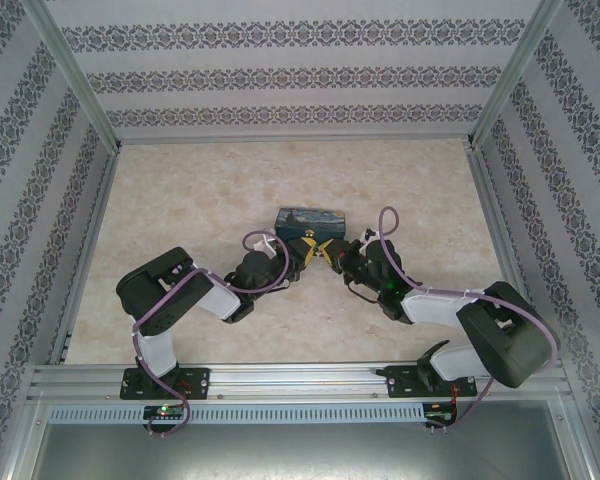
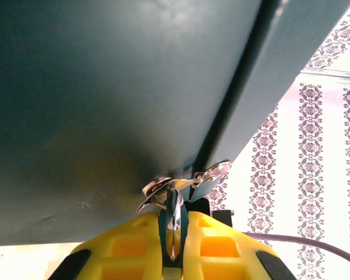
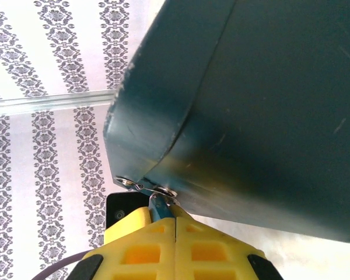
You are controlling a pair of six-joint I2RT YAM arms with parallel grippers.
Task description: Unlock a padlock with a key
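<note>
Top view: a dark teal box (image 1: 310, 220) sits at frame centre on the table (image 1: 180, 200). Both grippers meet at its near edge.

Left gripper (image 1: 305, 252): the yellow fingers (image 2: 221, 245) pinch the padlock at lower centre of the wrist view. Its ring (image 2: 156, 188) touches the box's lower edge.

Right gripper (image 3: 175, 217): the fingers are pressed together on a thin blue-grey tab (image 3: 158, 207) at the box's lower corner. Whether this is the key cannot be told.
</note>
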